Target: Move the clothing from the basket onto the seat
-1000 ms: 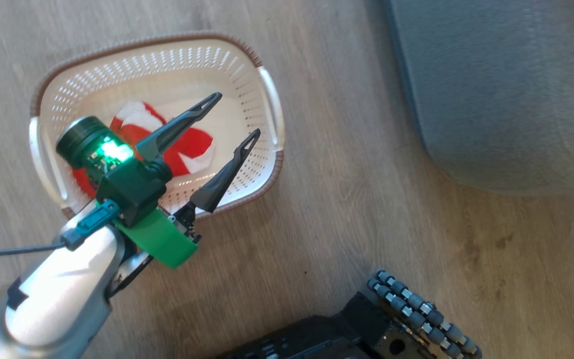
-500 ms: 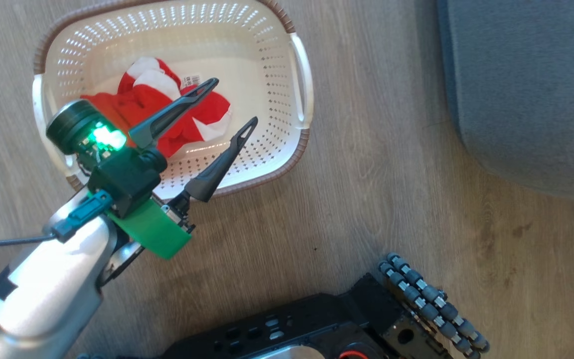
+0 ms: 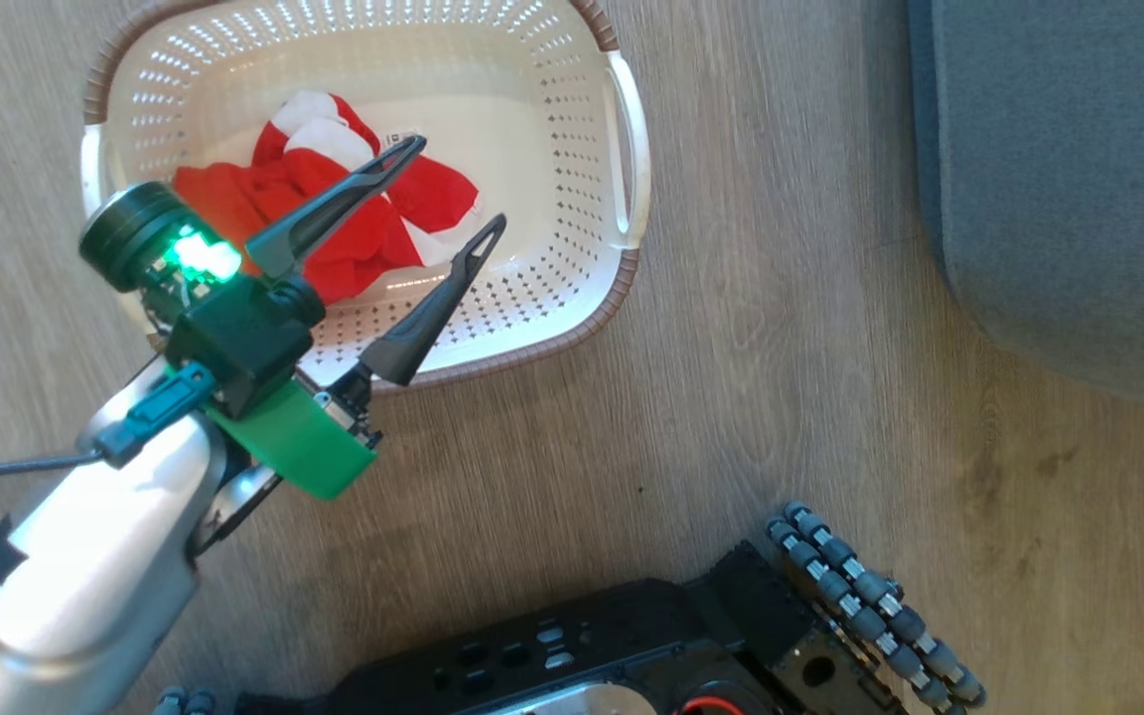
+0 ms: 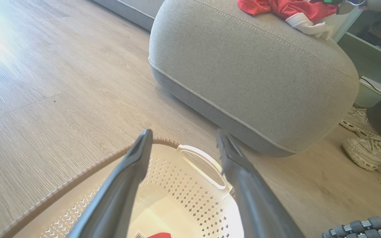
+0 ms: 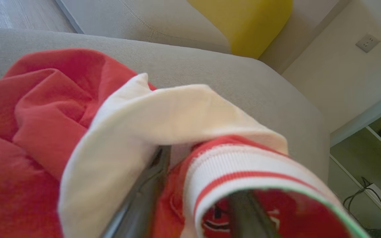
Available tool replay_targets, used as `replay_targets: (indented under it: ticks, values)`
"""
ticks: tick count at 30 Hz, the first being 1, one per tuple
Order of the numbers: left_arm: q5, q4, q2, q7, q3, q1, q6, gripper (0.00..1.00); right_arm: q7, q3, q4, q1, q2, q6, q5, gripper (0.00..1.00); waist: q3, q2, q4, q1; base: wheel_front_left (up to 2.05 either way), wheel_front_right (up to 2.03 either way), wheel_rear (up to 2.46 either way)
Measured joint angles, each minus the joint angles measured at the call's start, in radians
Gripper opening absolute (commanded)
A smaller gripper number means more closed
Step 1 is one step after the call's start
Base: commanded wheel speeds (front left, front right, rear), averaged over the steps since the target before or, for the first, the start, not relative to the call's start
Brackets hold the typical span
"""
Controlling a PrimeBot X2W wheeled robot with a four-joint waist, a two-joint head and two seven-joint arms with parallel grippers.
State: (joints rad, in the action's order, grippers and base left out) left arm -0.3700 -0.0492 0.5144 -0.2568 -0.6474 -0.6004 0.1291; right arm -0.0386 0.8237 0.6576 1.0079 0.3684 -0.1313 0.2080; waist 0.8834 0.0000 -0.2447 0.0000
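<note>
The cream basket [image 3: 624,266] stands on the wooden floor, and red and white clothing [image 3: 334,209] lies in it. My left gripper [image 3: 460,181] hovers open over the basket's near right part, holding nothing. In the left wrist view the left gripper [image 4: 184,133] points past the basket rim [image 4: 78,178] at the grey seat [image 4: 260,76], where more red clothing [image 4: 286,8] lies on top. In the right wrist view my right gripper [image 5: 198,172] rests over the seat [image 5: 210,72]. Its fingers stand apart under a draped red and white garment [image 5: 150,112], which hides their tips.
My black base with its grey rollers [image 3: 870,606] is at the bottom of the head view. The seat [image 3: 1078,179] fills the upper right. Pale shoes [image 4: 365,148] lie on the floor beyond the seat. A yellow cushion [image 5: 243,19] rests on a sofa behind the seat.
The head camera has shifted, so basket and seat sit further right and higher in the picture. My left gripper stays open over the basket's clothing.
</note>
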Motion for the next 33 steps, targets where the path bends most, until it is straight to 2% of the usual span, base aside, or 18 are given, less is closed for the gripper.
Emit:
replay_targets:
  ticks: [7,14,21,25,33]
  values:
    - [0.0,0.02,-0.053,0.0,0.002,-0.003,0.0,1.0,-0.114,-0.164,0.11,-0.03,0.078,0.0,-0.079,1.0,-0.062,0.0,0.017,-0.0001,0.0,0.0,0.0]
    - [0.0,0.055,-0.116,0.0,0.02,0.005,0.0,1.0,-0.163,-0.357,0.117,-0.072,0.104,0.0,-0.154,1.0,-0.151,0.0,0.045,-0.0001,0.0,0.0,0.0]
    - [0.0,0.092,-0.175,0.0,0.046,0.043,0.0,1.0,-0.183,-0.432,0.116,-0.199,0.116,0.0,-0.206,1.0,-0.252,0.0,0.089,-0.0001,0.0,0.0,0.0]
    - [0.0,0.11,-0.197,0.0,0.066,0.083,0.0,1.0,-0.192,-0.439,0.095,-0.278,0.098,0.0,-0.204,1.0,-0.316,0.0001,0.111,-0.0001,0.0,0.0,0.0]
    - [0.002,0.142,-0.236,0.0,0.115,0.146,0.0,1.0,-0.193,-0.467,-0.018,-0.434,-0.025,0.0,-0.174,1.0,-0.427,0.0001,0.135,-0.0002,0.0,0.0,0.0]
